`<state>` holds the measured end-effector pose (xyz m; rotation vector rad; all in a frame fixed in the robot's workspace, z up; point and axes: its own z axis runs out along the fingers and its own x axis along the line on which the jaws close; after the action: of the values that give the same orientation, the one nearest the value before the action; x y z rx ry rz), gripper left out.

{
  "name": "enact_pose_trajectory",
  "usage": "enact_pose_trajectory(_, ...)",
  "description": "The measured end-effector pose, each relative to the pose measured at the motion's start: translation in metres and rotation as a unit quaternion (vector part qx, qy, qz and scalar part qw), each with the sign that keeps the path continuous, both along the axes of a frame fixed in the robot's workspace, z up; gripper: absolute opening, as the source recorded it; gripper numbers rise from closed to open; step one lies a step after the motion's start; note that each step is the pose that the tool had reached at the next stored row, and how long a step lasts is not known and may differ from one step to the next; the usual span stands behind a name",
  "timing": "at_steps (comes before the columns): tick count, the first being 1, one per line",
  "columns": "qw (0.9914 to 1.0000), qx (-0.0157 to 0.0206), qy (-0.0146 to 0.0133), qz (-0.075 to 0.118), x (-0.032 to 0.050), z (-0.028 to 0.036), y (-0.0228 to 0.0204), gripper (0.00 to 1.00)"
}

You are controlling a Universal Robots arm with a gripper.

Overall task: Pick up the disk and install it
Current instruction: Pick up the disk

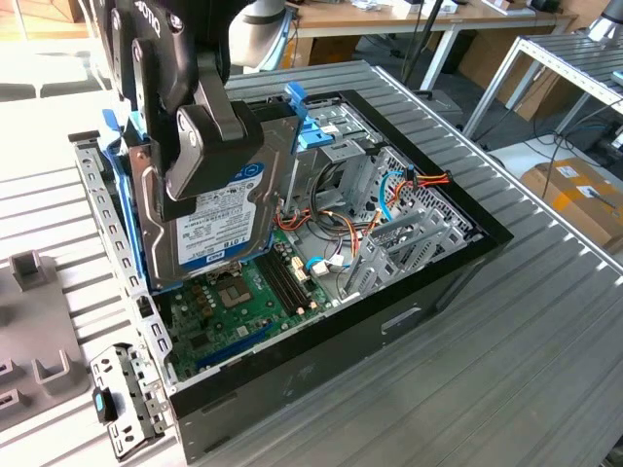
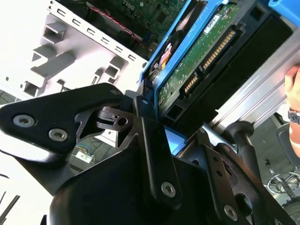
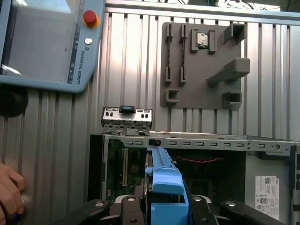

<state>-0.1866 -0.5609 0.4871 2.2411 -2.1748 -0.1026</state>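
The disk [image 1: 219,219] is a silver hard drive with a white-and-blue label and blue rails. My gripper [image 1: 185,180] is shut on it and holds it tilted on edge over the open computer case [image 1: 389,302], above the green motherboard [image 1: 234,311] on the exterior view's left. In the second wrist view the disk's green circuit board [image 2: 201,51] and blue rail [image 2: 164,51] rise from between the black fingers [image 2: 152,150]. The first wrist view shows the disk's blue rail [image 3: 164,180] clamped in the gripper [image 3: 164,206] over the case's open top.
Inside the case are a metal drive cage [image 1: 341,146], coloured cables [image 1: 389,190] and a slotted rear bracket [image 1: 409,229]. A grey fixture plate [image 3: 201,65], a small metal bracket [image 3: 126,117] and a teach pendant [image 3: 47,42] lie on the ribbed table. A person's hand [image 3: 9,187] rests nearby.
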Motion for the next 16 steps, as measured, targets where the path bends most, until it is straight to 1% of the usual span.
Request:
enact_pose_trajectory(5, 1.00000, 0.0001, -0.0001, 0.000, 0.0000, -0.0001, -0.0101, 0.37)
enact_pose_trajectory(7, 1.00000, 0.0000, 0.0000, 0.000, 0.0010, -0.0001, -0.0105, 0.37)
enact_pose_trajectory(11, 1.00000, 0.0000, 0.0003, 0.000, 0.0095, -0.0001, -0.0116, 0.37)
enact_pose_trajectory(16, 1.00000, 0.0000, 0.0006, 0.000, 0.0171, -0.0001, -0.0139, 0.37)
